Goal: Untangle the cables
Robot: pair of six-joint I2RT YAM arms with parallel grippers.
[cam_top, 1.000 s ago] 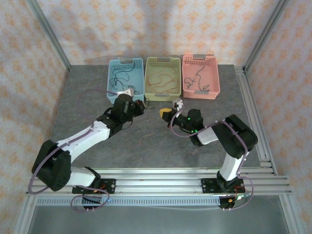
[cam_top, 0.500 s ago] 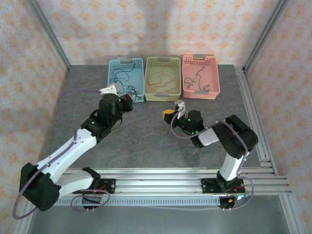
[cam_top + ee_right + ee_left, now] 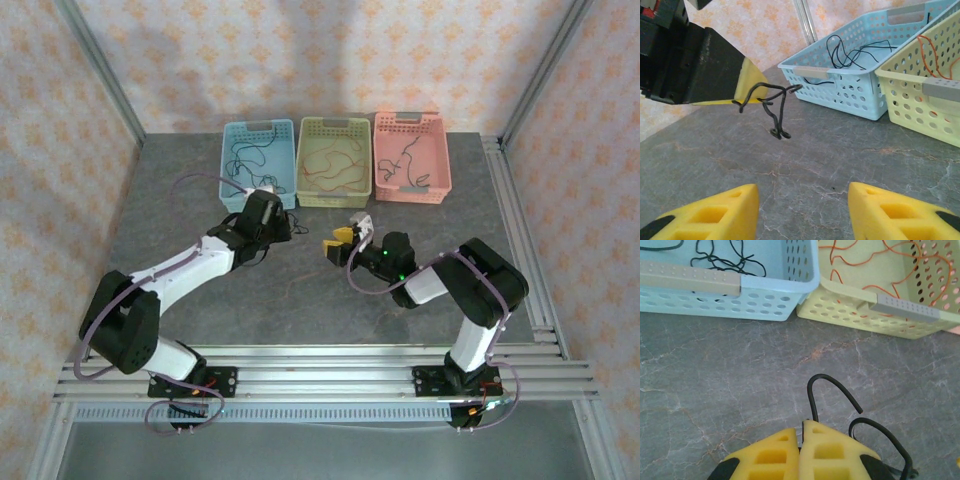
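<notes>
The cables (image 3: 335,165) lie in the baskets (image 3: 334,124) at the top of the overhead view, except a kinked black cable (image 3: 776,112) upper left in the right-wrist view, pinched by our clenched left gripper (image 3: 749,80). Our right gripper (image 3: 800,194) gapes empty; so thin a pinch may let the strand slip.

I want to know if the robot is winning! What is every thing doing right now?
left gripper, jaws shut on the held cable
held cable, black, hanging curled from the left gripper
right gripper, jaws open, holding nothing
blue basket, upright, tangled black cable inside
green basket, upright, orange cable inside
pink basket, upright, dark cable inside
</notes>
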